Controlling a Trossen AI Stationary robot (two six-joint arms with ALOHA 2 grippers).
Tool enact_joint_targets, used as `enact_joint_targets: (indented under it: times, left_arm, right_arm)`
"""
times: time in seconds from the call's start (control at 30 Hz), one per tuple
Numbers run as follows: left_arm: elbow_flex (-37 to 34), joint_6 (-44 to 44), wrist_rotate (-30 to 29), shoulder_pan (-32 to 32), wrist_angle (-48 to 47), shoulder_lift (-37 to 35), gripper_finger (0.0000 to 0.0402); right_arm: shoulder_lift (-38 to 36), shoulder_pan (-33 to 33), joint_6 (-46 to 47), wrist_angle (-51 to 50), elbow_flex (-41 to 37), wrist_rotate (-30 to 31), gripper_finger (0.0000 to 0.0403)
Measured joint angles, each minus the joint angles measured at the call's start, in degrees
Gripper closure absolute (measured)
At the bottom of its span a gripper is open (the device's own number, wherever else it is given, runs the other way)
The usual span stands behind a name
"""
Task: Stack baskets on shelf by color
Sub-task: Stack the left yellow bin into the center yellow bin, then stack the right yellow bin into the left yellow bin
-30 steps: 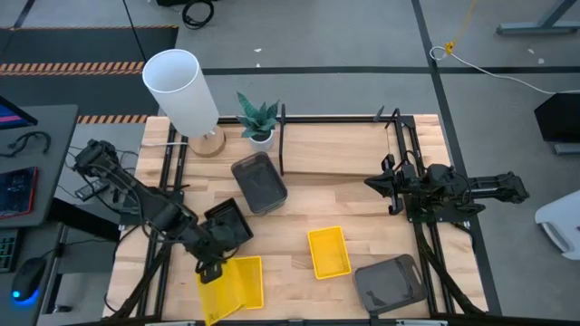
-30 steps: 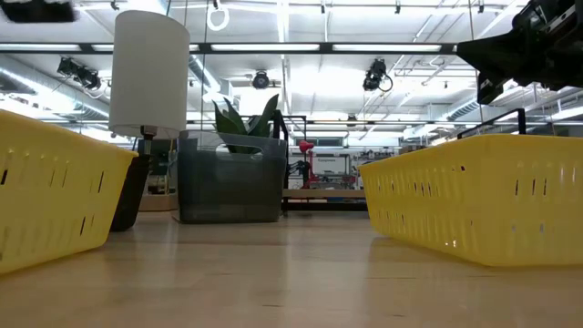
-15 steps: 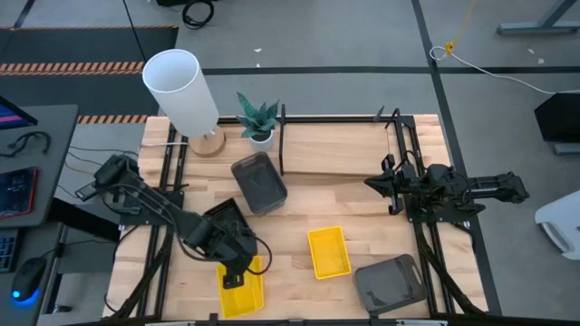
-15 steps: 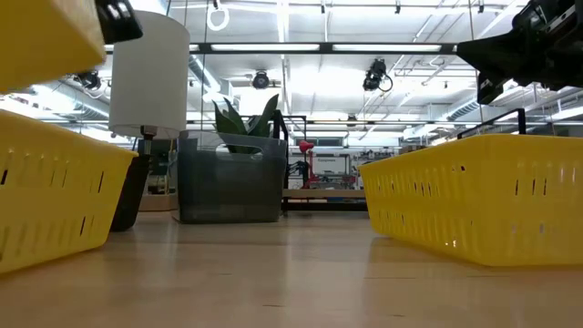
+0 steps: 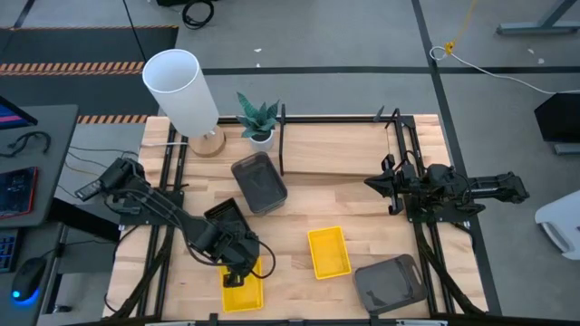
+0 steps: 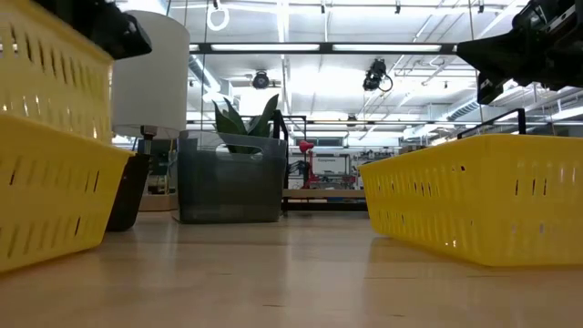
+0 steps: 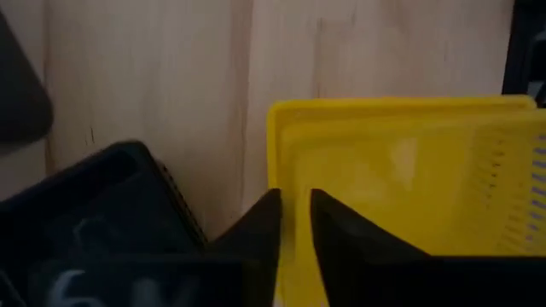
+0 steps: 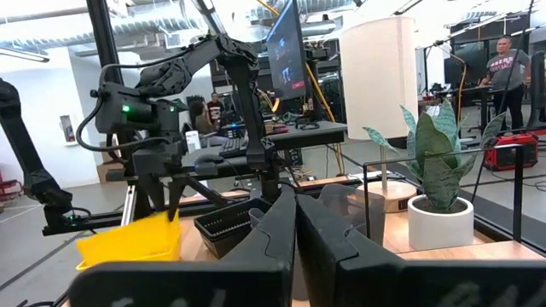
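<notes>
Two yellow baskets are nested at the table's near left, the upper one in the lower one. My left gripper points down over their far short end, with a narrow gap between its fingers. A black basket lies just beyond them. A third yellow basket rests on its base mid-table. Smoky grey baskets rest at the centre and near right. The shelf stands at the back. My right gripper waits shut at the right, in the air. My left gripper comes from above with one finger outside and one inside the upper yellow basket's short end wall. Whether the fingers touch that wall I cannot tell. The basket sits in the lower yellow basket.
A white cylinder lamp and a small potted plant stand at the back left beside the shelf. Black frame rods run along both table sides. Bare wood lies between the nested yellow baskets and the lone yellow one.
My left gripper has gone toward the table's right edge and down, carrying the tilted yellow basket. That basket has levelled out and sunk into the yellow basket on the table.
</notes>
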Motion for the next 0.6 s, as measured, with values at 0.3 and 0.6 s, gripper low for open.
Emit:
enact_joint_targets:
  times: [0.3, 0.6]
  left_arm:
    - [0.0, 0.2, -0.4, 1.8, 6.5, 0.0, 0.0242]
    - [0.2, 1.9, -1.3, 7.3, 26.0, 2.2, 0.0266]
  right_arm:
    - [0.0, 0.0, 0.0, 0.0, 0.0, 0.0, 0.0384]
    - [0.0, 0.0, 0.0, 0.0, 0.0, 0.0, 0.0384]
